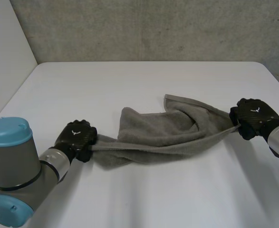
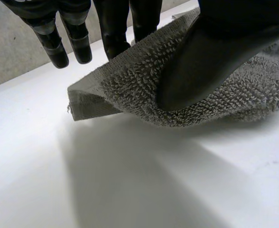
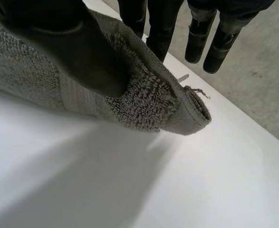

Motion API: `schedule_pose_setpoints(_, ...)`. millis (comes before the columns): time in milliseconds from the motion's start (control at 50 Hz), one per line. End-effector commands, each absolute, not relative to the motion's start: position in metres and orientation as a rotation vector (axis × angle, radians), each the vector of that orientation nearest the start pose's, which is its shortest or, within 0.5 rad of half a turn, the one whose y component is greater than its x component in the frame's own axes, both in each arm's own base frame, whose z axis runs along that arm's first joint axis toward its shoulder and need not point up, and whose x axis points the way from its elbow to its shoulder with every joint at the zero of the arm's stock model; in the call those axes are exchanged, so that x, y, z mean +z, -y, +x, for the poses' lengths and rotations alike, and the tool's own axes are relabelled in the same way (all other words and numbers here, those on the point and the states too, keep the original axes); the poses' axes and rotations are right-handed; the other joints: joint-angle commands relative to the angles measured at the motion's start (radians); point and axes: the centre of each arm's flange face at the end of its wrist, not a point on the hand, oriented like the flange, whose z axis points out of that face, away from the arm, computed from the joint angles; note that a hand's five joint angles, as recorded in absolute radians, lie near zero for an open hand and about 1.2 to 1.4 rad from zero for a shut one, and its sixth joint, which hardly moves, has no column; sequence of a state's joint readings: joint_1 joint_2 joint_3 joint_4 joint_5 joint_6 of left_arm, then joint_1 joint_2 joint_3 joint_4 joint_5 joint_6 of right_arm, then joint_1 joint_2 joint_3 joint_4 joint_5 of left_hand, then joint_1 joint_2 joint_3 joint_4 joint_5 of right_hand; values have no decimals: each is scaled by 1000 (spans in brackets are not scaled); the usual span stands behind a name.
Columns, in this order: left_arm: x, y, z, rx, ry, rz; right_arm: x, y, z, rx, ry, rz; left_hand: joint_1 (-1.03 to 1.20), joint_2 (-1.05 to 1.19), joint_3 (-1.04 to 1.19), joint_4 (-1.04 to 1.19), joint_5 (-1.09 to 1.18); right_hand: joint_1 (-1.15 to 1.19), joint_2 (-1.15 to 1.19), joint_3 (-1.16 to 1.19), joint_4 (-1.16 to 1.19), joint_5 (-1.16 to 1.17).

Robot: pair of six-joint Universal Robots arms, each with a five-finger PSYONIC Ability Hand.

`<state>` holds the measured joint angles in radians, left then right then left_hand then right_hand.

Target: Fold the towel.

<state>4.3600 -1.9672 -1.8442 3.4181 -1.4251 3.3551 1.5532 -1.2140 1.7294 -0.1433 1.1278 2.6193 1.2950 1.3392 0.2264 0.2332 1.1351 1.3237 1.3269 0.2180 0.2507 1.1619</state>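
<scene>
A grey terry towel lies bunched on the white table, one edge stretched between my two hands. My left hand is shut on the towel's left end; in the left wrist view its thumb presses the towel against the fingers near a corner. My right hand is shut on the right end. In the right wrist view its thumb pinches the towel against the fingers close to a hemmed corner with a loose thread.
A grey wall stands behind the table's far edge. A pale wall rises at the left. The table's right edge curves away near my right hand.
</scene>
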Motion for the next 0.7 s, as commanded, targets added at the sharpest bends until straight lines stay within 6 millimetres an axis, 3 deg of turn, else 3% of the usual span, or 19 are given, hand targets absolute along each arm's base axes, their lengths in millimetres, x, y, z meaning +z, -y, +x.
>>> schedule_pose_setpoints(20,174,248,-237,-2015,-2513,850,193,296,168,-1643,-2346,-1066,101,57,-52,-59,87,73,69,-44,-76,60)
schedule_pose_setpoints(80,187,249,-238,-2071,-2470,848,202,292,171,-1622,-2329,-1091,101,57,-52,-59,87,73,69,-44,-76,60)
schedule_pose_setpoints(120,212,257,-241,-2187,-2382,843,220,287,178,-1602,-2263,-1121,101,57,-52,-59,87,73,69,-44,-76,60)
schedule_pose_setpoints(220,250,280,-250,-2353,-2238,852,252,300,189,-1692,-2148,-1165,101,57,-52,-59,87,73,69,-44,-76,60)
schedule_pose_setpoints(280,259,307,-257,-2407,-2180,853,262,322,196,-1766,-2103,-1178,101,57,-52,-59,87,73,69,-44,-76,60)
schedule_pose_setpoints(320,267,345,-265,-2467,-2108,826,269,357,212,-1865,-2064,-1208,101,57,-52,-59,87,73,69,-44,-76,60)
schedule_pose_setpoints(340,267,345,-265,-2467,-2107,826,269,358,212,-1866,-2063,-1208,101,57,-52,-59,87,73,69,-44,-76,60)
schedule_pose_setpoints(380,298,376,-270,-2596,-1941,770,310,390,225,-2129,-1955,-1191,101,57,-52,-59,87,73,69,-44,-76,60)
schedule_pose_setpoints(400,298,376,-270,-2597,-1940,770,310,390,225,-2130,-1955,-1190,101,57,-52,-59,87,73,69,-44,-76,60)
schedule_pose_setpoints(420,320,380,-273,-2669,-1846,754,342,395,230,-2281,-1861,-1139,101,57,-52,-59,87,73,69,-44,-76,60)
schedule_pose_setpoints(440,341,377,-276,-2738,-1769,744,374,396,231,-2402,-1753,-1027,101,57,-52,-59,87,73,69,-44,-76,60)
schedule_pose_setpoints(460,341,377,-276,-2739,-1768,744,374,396,231,-2403,-1752,-1026,101,57,-52,-59,87,73,69,-44,-76,60)
schedule_pose_setpoints(500,390,359,-268,-2885,-1562,680,410,389,226,-2443,-1548,-761,101,57,-52,-59,87,73,69,-44,-76,60)
schedule_pose_setpoints(540,409,350,-259,-2960,-1454,629,414,382,225,-2385,-1489,-700,101,57,-52,-59,87,73,69,-44,-76,60)
schedule_pose_setpoints(580,410,352,-250,-2992,-1422,585,398,381,225,-2292,-1502,-706,101,57,-52,-59,87,73,69,-44,-76,60)
schedule_pose_setpoints(620,377,373,-222,-2907,-1524,530,355,381,226,-2147,-1616,-767,101,57,-52,-59,87,73,69,-44,-76,60)
schedule_pose_setpoints(640,377,373,-222,-2906,-1525,530,355,381,226,-2146,-1617,-767,101,57,-52,-59,87,73,69,-44,-76,60)
schedule_pose_setpoints(680,335,369,-212,-2782,-1731,561,332,366,223,-2074,-1714,-822,101,57,-52,-59,87,73,69,-44,-76,60)
schedule_pose_setpoints(700,334,369,-212,-2782,-1732,561,332,366,223,-2074,-1714,-822,101,57,-52,-59,87,73,69,-44,-76,60)
